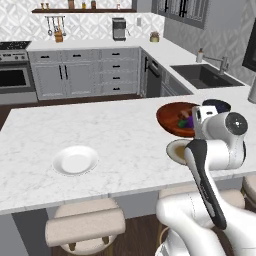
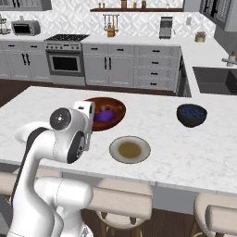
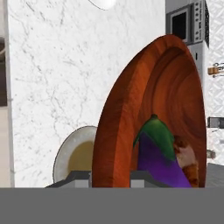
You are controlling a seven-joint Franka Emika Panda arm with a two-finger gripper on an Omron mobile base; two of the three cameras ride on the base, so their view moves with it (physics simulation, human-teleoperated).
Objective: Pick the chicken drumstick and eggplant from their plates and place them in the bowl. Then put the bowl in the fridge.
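My gripper [image 3: 111, 177] is shut on the near rim of the reddish-brown bowl [image 3: 118, 113], which fills the hand view on edge. Inside lie the purple eggplant [image 3: 157, 153] with its green cap and, beside it, the chicken drumstick [image 3: 188, 159]. In the base views the bowl [image 1: 165, 117] [image 2: 118, 109] is over the island counter just beyond my hand, with the eggplant [image 2: 105, 115] showing in it. The tan plate [image 2: 129, 149] [image 3: 76, 153] lies bare beside the bowl. The white plate [image 1: 75, 160] lies bare at the counter's left. The fridge is out of view.
A dark navy bowl [image 2: 191, 115] stands on the island to the right. Stools [image 1: 85, 227] line the island's near edge. A sink [image 1: 205, 75] sits in the right-hand counter, and a stove [image 2: 67, 58] and cabinets line the back wall.
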